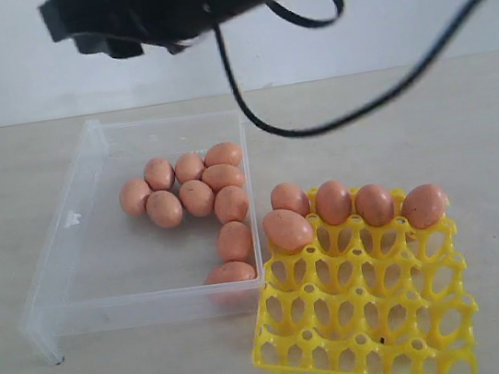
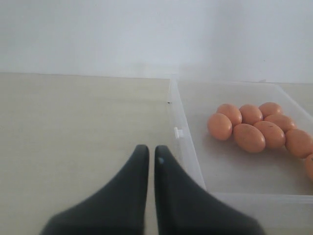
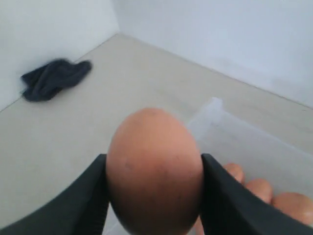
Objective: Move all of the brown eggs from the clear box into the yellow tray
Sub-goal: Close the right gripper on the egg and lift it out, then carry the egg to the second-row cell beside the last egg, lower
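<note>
Right tool [image 3: 153, 198] pinches one brown egg [image 3: 154, 161], jaws wide (left tool [image 2: 151, 155] pressed together).

Bright, diffuse light; shadows faint. Overhead arm [image 1: 205, 2] dark, blurred. In right wrist view, nearest egg [image 3: 154, 171] out of focus.

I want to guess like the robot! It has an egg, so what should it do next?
Probably carry the egg held in the right gripper over the yellow tray and lower it into an empty cup; only five cups look filled.
</note>
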Robot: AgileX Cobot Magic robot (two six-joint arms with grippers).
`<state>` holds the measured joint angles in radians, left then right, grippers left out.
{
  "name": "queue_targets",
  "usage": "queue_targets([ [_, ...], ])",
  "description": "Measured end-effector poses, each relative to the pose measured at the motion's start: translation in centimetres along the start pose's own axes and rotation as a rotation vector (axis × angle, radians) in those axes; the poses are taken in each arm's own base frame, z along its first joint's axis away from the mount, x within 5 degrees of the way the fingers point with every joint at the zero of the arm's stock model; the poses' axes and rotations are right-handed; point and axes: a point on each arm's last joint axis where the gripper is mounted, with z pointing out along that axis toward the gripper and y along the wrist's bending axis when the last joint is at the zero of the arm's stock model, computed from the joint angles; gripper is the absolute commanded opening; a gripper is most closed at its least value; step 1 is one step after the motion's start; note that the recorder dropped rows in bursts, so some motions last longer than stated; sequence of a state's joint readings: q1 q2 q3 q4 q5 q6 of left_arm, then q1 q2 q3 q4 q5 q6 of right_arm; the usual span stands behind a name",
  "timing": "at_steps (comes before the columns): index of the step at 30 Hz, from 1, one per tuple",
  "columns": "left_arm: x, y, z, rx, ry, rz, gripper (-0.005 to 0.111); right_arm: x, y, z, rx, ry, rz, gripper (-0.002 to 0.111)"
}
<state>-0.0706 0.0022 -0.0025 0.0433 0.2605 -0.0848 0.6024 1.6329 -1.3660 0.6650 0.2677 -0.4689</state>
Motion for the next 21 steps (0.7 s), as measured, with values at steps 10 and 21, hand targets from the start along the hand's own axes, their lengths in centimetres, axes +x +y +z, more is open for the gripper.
queue_targets([
  [10, 0.0, 0.0, 0.0, 0.0, 0.0, 0.0, 0.004, 7.0, -7.5, -8.3, 0.517, -0.604, 0.393, 0.0],
  [21, 0.0, 0.0, 0.0, 0.0, 0.0, 0.0, 0.004, 10.4, -20.7, -7.7, 0.116, -0.692, 0.692, 0.0],
])
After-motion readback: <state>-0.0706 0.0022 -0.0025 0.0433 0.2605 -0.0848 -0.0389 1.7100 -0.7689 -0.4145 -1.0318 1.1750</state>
